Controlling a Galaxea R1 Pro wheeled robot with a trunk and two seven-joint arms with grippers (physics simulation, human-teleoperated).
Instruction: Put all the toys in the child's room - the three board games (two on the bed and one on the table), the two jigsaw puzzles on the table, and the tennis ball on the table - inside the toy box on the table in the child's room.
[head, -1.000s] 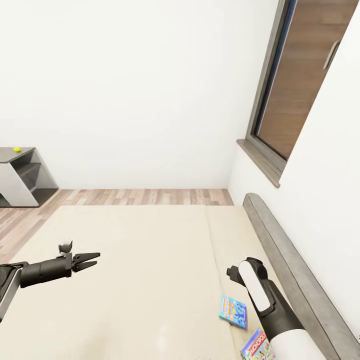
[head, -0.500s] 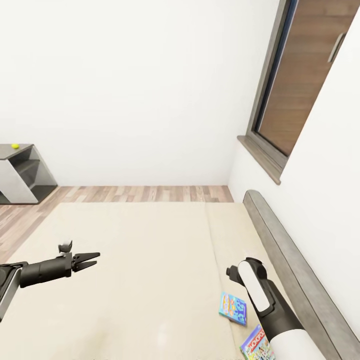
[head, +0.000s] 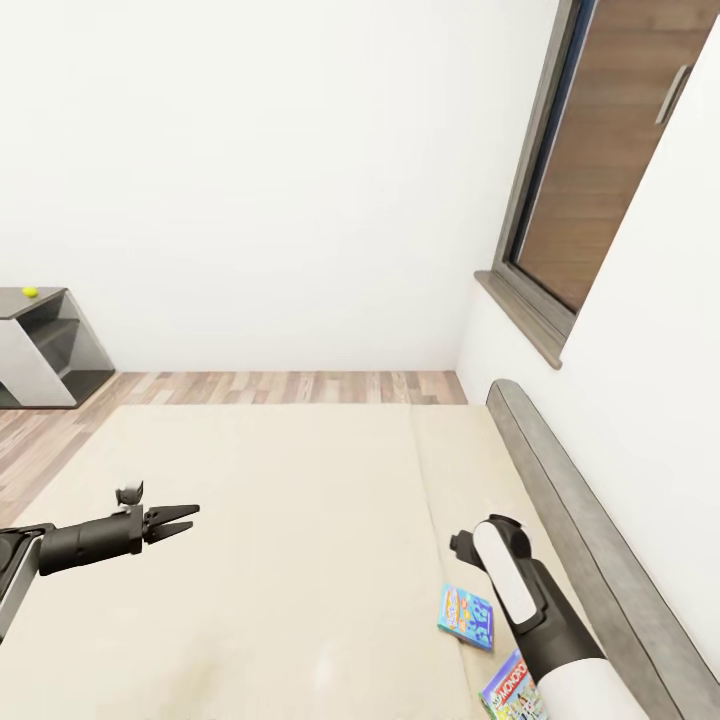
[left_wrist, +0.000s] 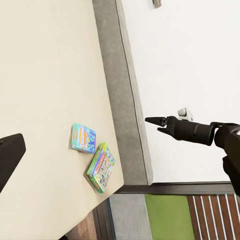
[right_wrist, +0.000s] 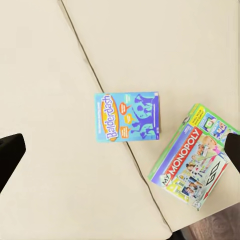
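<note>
Two board games lie flat on the bed (head: 280, 520), both down by the grey headboard (head: 590, 540). The blue game (right_wrist: 128, 116) sits right across the mattress seam (right_wrist: 85, 60), its long axis crossing that seam, the title running along its short edge. Just beside it, apart and not touching, the Monopoly box (right_wrist: 194, 163) lies at the bed's corner, turned at an angle to the blue game, its long axis running slantwise toward the mattress edge.

The right arm (head: 520, 590) hangs over the bed next to both games; from its wrist camera the two dark fingertips (right_wrist: 9, 159) stand wide apart at the picture's edges, so the right gripper is spread open above the games, holding nothing. The left gripper (head: 180, 521) is held out over the bare mattress, well away from the headboard, its fingers parted and empty.

Far from the headboard, across the wood floor (head: 290, 388), a small yellow ball (head: 30, 292) rests on a grey shelf unit (head: 45, 345).
</note>
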